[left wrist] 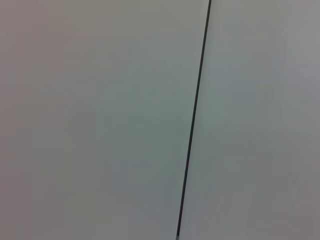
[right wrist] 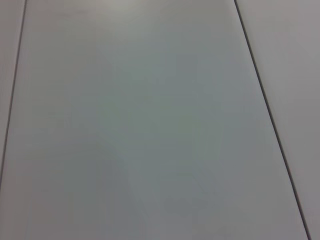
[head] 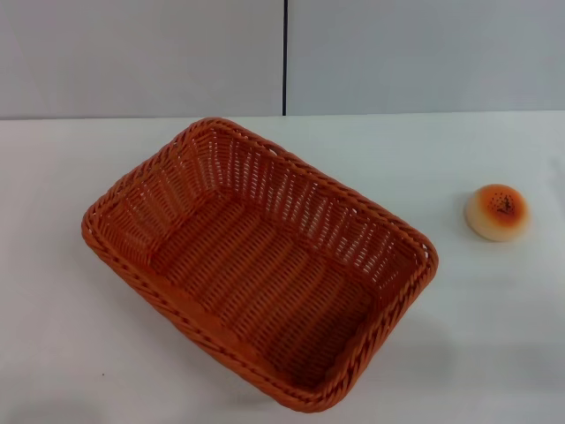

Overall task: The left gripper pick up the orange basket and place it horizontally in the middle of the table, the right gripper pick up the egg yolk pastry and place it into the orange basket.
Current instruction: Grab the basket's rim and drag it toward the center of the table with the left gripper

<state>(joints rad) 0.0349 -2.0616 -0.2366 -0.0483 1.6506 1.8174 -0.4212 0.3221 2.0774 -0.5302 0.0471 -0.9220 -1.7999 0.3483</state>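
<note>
The orange basket lies empty on the white table, turned at an angle, one corner toward the far wall and another toward the table's front edge. The egg yolk pastry rests on the table to the basket's right, apart from it, glazed top up. Neither gripper appears in the head view. Both wrist views show only a pale panelled wall with dark seams, without fingers or task objects.
A grey wall with a vertical dark seam stands behind the table's far edge. Bare tabletop lies left of the basket and between the basket and the pastry.
</note>
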